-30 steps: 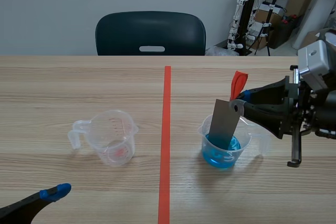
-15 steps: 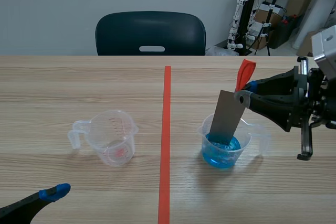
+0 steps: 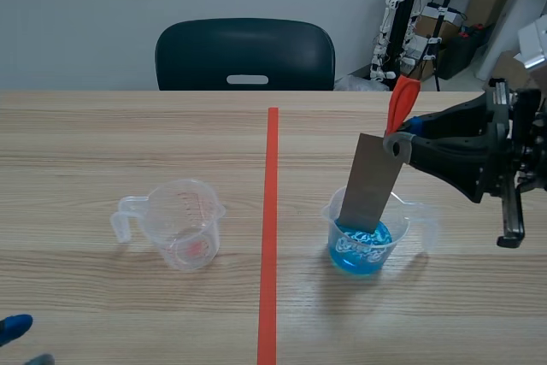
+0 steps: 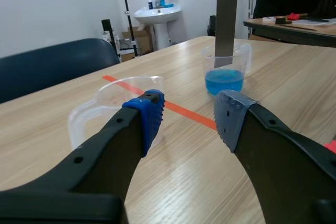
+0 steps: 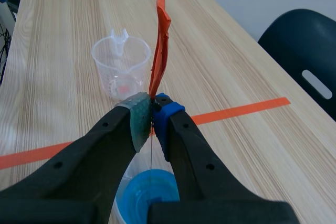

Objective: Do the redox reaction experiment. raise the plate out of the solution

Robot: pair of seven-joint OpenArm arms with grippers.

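A grey metal plate with a red tag at its top hangs tilted over the beaker of blue solution. My right gripper is shut on the plate's top end. The plate's lower end is still inside the beaker's mouth. In the left wrist view the plate ends above the blue liquid. In the right wrist view my right gripper pinches the red tag above the blue beaker. My left gripper is closing and holds nothing, low at the near left corner.
An empty clear measuring beaker stands left of the red tape line, ahead of my left gripper. A dark chair stands behind the table's far edge. Stands and boxes fill the back right.
My right gripper has lifted the plate upward and slightly to the right, drawing more of it out of the beaker. My left gripper has pulled back toward the near left corner.
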